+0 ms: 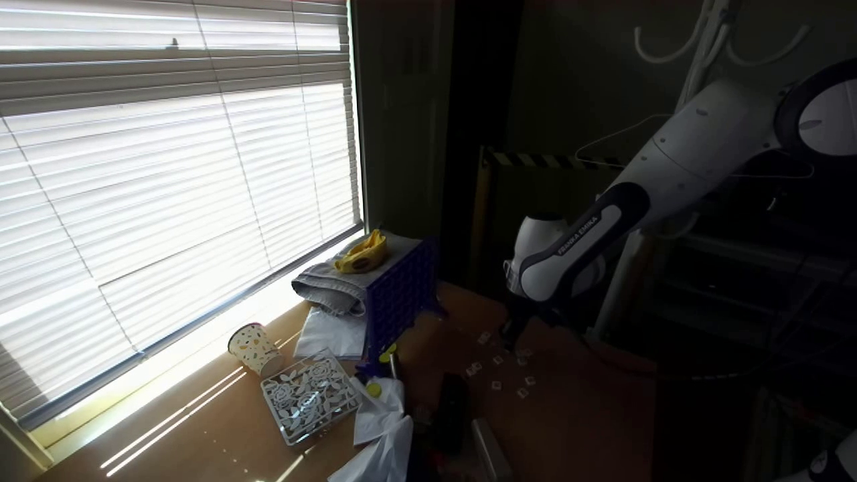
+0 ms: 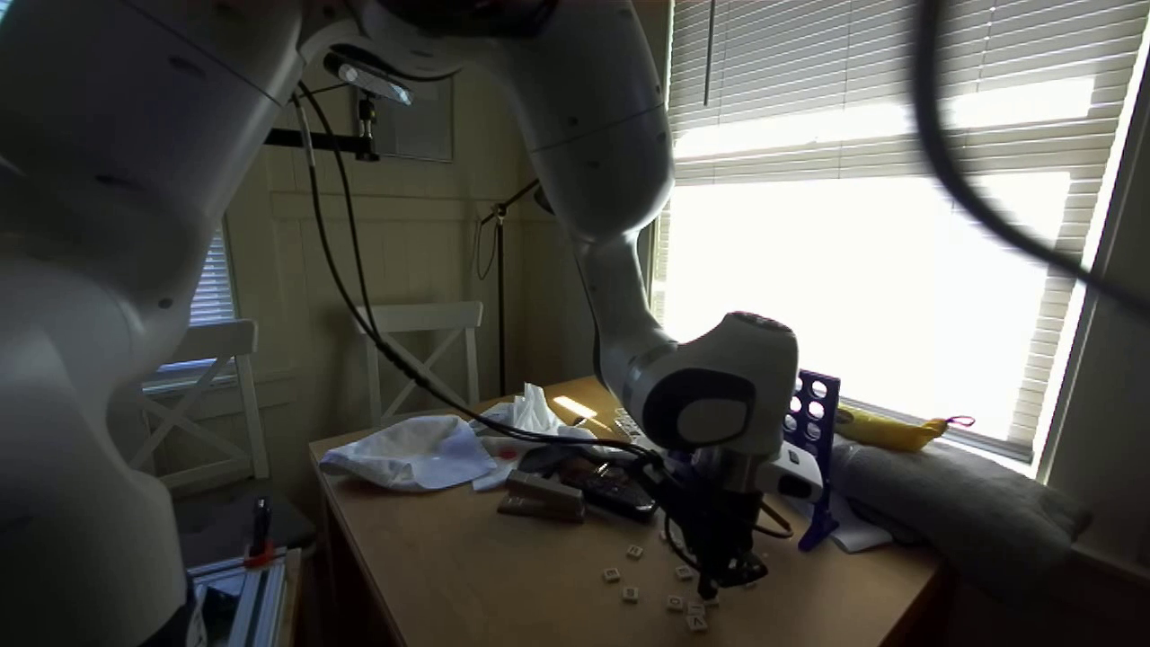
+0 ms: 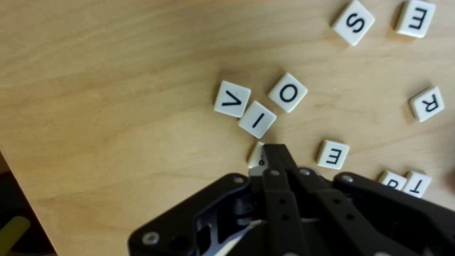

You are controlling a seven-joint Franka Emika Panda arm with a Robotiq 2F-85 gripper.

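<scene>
My gripper (image 3: 278, 153) points down over the wooden table with its black fingertips together, and nothing shows between them. In the wrist view a white letter tile (image 3: 255, 158) lies beside the fingertips, partly hidden by them; I cannot tell whether they touch it. The I tile (image 3: 257, 120) lies just beyond, close to the V tile (image 3: 227, 105) and the O tile (image 3: 288, 93). An E tile (image 3: 333, 154) lies to the right. The gripper also shows low over the tiles in both exterior views (image 1: 510, 338) (image 2: 719, 584).
More tiles lie around: S (image 3: 353, 23), another E (image 3: 415, 18), R (image 3: 427, 104), P (image 3: 392, 180) and T (image 3: 416, 184). A purple perforated rack (image 1: 402, 291), a grey cloth (image 1: 331, 288), a yellow item (image 1: 365, 253), a patterned cup (image 1: 256, 349) and a stapler-like object (image 2: 542, 496) stand nearby.
</scene>
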